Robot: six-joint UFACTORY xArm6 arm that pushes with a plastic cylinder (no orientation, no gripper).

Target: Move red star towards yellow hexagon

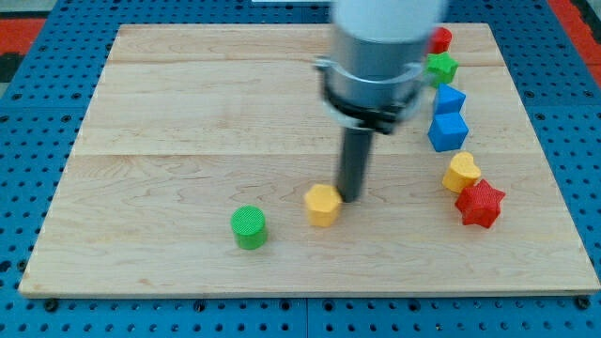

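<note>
The red star [480, 204] lies near the view's right edge of the wooden board, touching a yellow block [461, 173] just above and left of it. The yellow hexagon [322, 204] lies in the lower middle of the board. My tip [350, 196] is down on the board right beside the yellow hexagon, at its upper right, about touching it. The red star is far to the right of my tip.
A green cylinder [249, 227] sits left of the hexagon. Along the right side stand two blue blocks [448, 130] [450, 99], a green star [441, 67] and a red block [439, 39]. The wooden board [188, 113] rests on a blue pegboard.
</note>
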